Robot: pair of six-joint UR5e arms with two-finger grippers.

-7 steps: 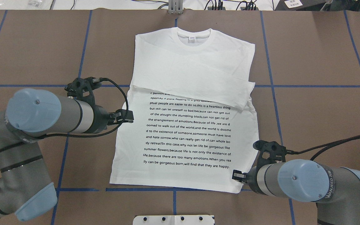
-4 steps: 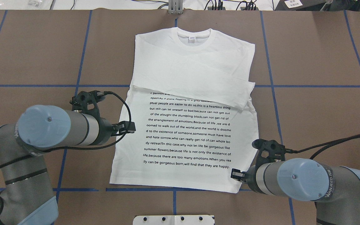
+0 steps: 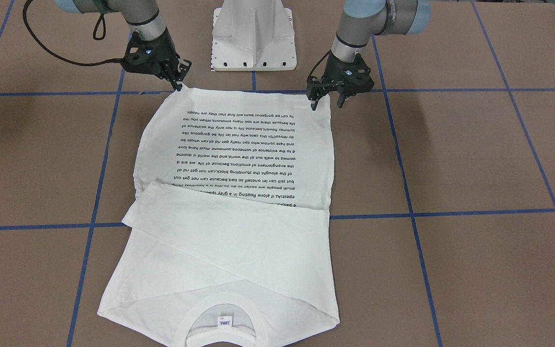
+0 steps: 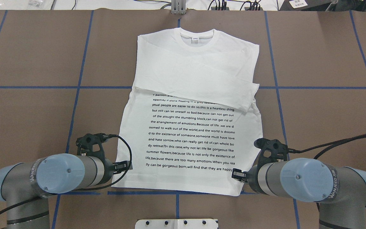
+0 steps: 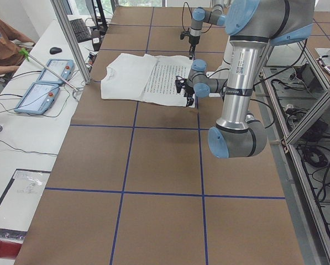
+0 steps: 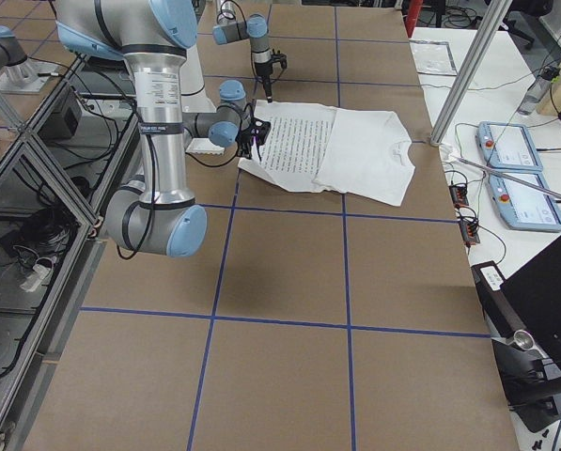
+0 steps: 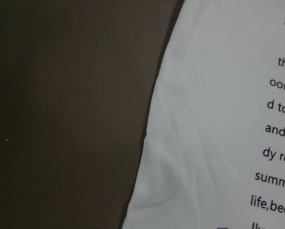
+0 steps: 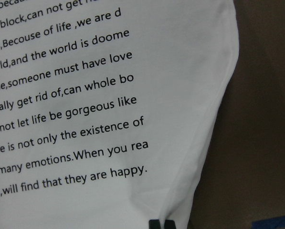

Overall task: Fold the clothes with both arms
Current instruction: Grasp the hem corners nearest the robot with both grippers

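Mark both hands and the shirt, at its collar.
left hand (image 3: 326, 103), front-facing view, midway between its fingertips.
right hand (image 3: 178, 85), front-facing view, midway between its fingertips.
shirt (image 3: 219, 299), front-facing view, on its ribbed collar.

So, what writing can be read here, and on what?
"summer flowers,because life is not only the existence of": shirt
"lly can be gorgeous born,will find that they are happy.": shirt, last of many printed lines
"WANJEED": right arm
Neck label: too small to read
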